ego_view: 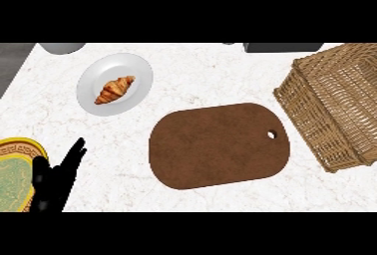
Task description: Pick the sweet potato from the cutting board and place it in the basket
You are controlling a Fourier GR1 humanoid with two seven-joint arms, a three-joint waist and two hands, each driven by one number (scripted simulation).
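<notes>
Brown oval wooden cutting board (217, 147), centre: no sweet potato visible. Black left hand (52, 182), lower left: fingers straight, close together, empty. Risk: woven wicker basket (331, 99), right, receives nothing.

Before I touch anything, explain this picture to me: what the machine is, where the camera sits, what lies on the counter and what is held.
This is a humanoid robot at a kitchen counter. The single picture is taken from its head, looking steeply down. Only its black left hand shows, at the lower left, open and resting with fingers up; it holds nothing. The right hand is out of view. On the counter lie a brown board with nothing on it, a wicker basket at the right, a white plate with a croissant, and a yellow-green plate partly behind the hand. No sweet potato shows.
</notes>
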